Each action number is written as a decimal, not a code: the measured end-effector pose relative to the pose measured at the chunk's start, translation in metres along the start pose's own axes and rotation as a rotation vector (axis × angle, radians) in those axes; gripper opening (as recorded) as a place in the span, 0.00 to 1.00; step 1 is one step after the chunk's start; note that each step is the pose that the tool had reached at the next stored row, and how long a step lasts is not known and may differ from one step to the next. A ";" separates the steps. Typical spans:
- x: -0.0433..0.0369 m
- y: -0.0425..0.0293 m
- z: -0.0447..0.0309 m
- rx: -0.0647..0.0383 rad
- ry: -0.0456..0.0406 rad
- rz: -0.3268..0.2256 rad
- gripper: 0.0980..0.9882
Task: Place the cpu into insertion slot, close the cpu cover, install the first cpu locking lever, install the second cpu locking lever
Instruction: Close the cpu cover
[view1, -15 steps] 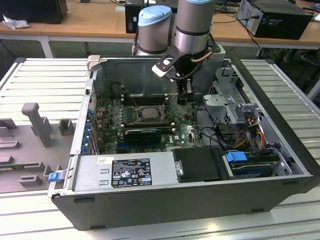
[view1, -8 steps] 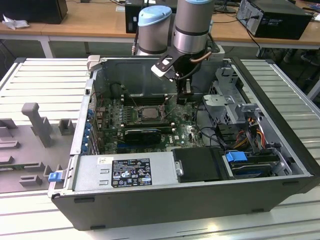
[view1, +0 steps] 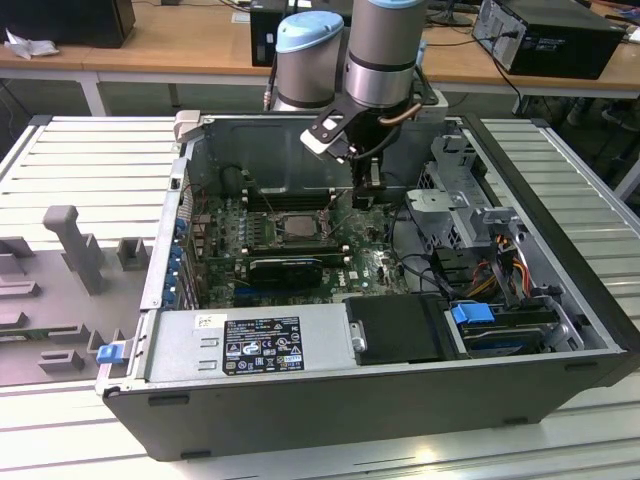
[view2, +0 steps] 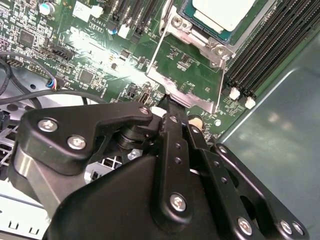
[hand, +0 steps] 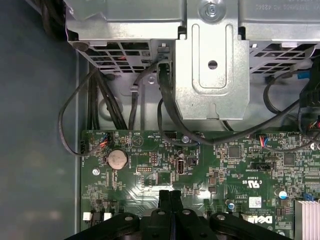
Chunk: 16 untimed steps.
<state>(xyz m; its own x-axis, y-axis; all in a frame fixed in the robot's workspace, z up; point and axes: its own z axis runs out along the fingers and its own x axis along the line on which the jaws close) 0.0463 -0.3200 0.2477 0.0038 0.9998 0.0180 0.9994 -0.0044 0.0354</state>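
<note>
Hand (view2: 169, 104), closed tight on nothing as I read it, sits at the free edge of the open cpu cover (view2: 197, 99); the seated cpu (view2: 225, 12) lies beyond.

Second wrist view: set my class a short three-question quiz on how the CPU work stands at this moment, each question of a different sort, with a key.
1. True or false: the cpu already lies in the insertion slot.
2. The cpu cover is: A) swung open, B) shut over the chip, C) lying outside the case.
3. Fill in: the gripper, close by the cover's edge, is ____ (open or shut).
Key: 1 true; 2 A; 3 shut.
</note>
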 end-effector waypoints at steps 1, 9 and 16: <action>0.0000 0.0000 0.0000 0.000 0.0001 0.000 0.01; 0.0000 -0.0023 -0.0001 0.000 0.0009 0.000 0.01; 0.0000 -0.0044 -0.0001 0.000 0.0013 0.000 0.01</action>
<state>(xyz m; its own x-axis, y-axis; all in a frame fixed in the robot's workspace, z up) 0.0419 -0.3200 0.2477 0.0039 0.9998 0.0193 0.9994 -0.0046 0.0354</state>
